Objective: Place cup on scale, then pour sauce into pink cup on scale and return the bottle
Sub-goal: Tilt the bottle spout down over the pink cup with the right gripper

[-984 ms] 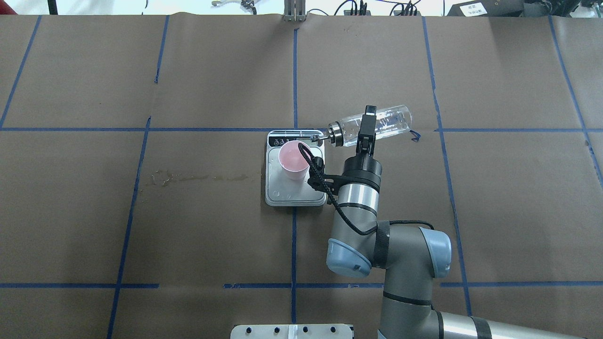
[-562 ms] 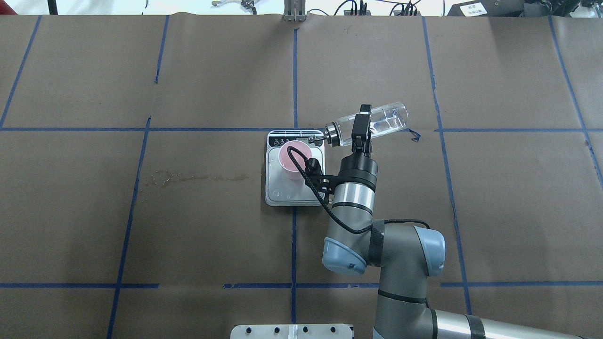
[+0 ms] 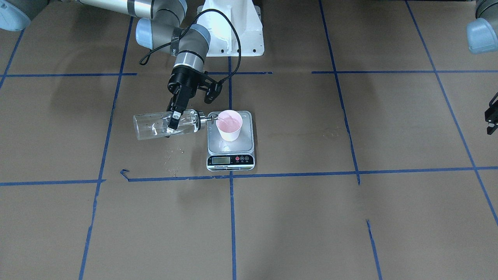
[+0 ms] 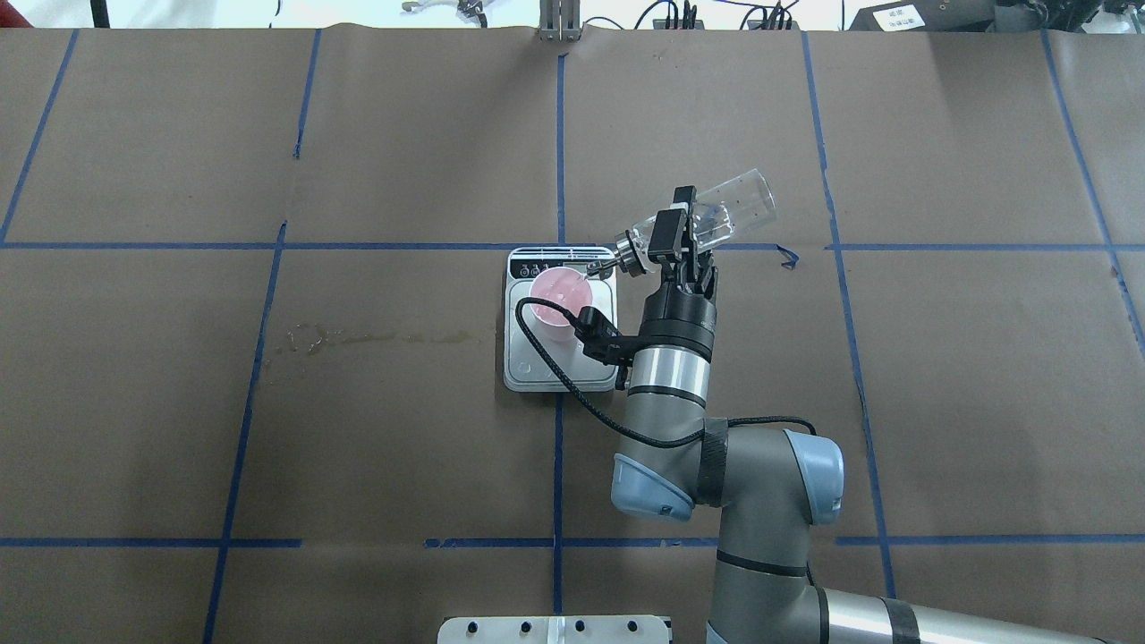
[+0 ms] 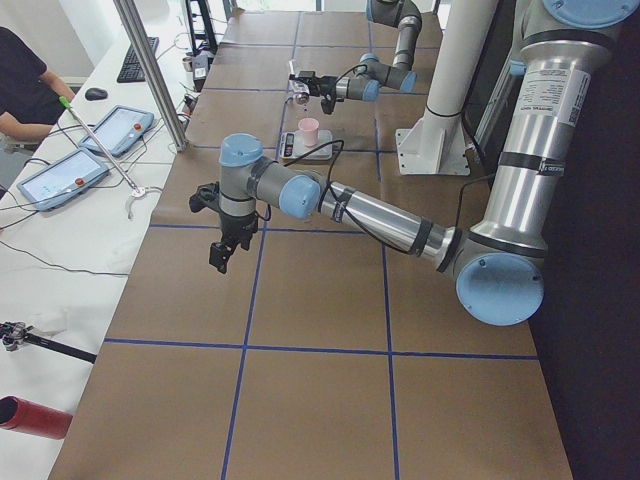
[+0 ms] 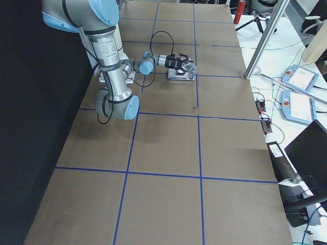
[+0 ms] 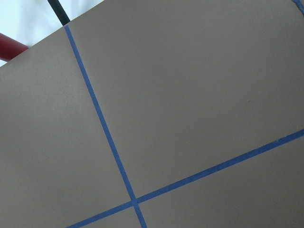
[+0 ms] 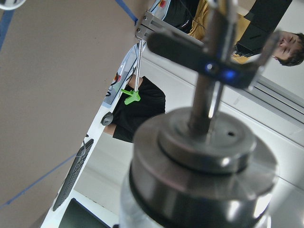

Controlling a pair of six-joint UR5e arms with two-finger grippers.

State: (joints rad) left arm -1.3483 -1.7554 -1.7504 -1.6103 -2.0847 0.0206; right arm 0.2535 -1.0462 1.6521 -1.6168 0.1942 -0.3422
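Observation:
The pink cup (image 4: pixel 556 300) stands upright on the scale (image 4: pixel 537 371) near the table's middle; it also shows in the front view (image 3: pixel 229 124). My right gripper (image 4: pixel 671 234) is shut on the clear glass bottle (image 4: pixel 733 210), which is tipped with its base raised. Its silver spout (image 4: pixel 601 264) reaches over the cup's rim. Clear sauce shows inside the bottle (image 3: pixel 151 126). The right wrist view shows the metal cap (image 8: pixel 204 161) close up. My left gripper (image 5: pixel 222 252) hangs far off over bare table; it is open.
A wet stain (image 4: pixel 358 338) marks the brown paper left of the scale. Small droplets (image 3: pixel 171 157) lie under the bottle. The robot base (image 3: pixel 231 27) stands on the near side of the scale. A side table with tablets (image 5: pixel 100 150) and an operator lies beyond the table's far edge.
My right gripper has rotated and shifted a little left, tipping the bottle more steeply with its base higher. The wrist cable has swung left but still crosses the cup.

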